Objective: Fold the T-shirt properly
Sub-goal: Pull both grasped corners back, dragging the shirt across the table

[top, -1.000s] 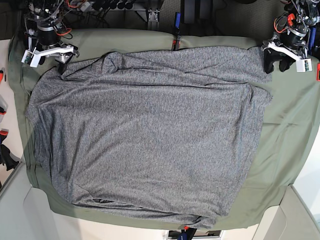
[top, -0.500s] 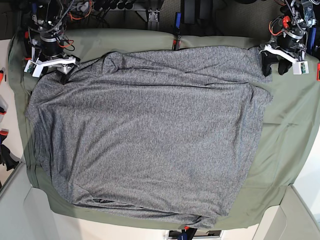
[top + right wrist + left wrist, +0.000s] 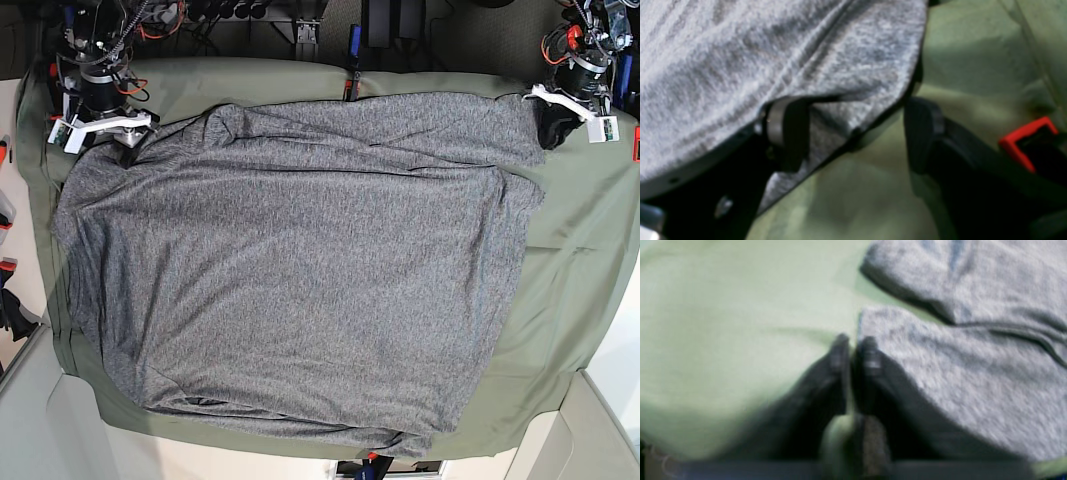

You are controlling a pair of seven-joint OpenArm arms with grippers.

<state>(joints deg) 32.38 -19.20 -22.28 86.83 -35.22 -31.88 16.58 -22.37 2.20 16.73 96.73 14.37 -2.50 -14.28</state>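
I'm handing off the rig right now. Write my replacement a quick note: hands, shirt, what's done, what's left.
Left hand: shut at the edge of the heather-grey knit T-shirt, at its far corner; whether cloth is pinched is too blurred to tell.
Right hand: open, one finger on the shirt near its edge, the other on the olive-green cloth sheet.
Shirt: spread flat on the sheet, a little rumpled along the far edge.
Done: no fold visible.
Left: close the right hand, then make every fold.

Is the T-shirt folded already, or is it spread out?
Spread out. In the base view the T-shirt lies flat across the green sheet, with only wrinkles near its top edge.
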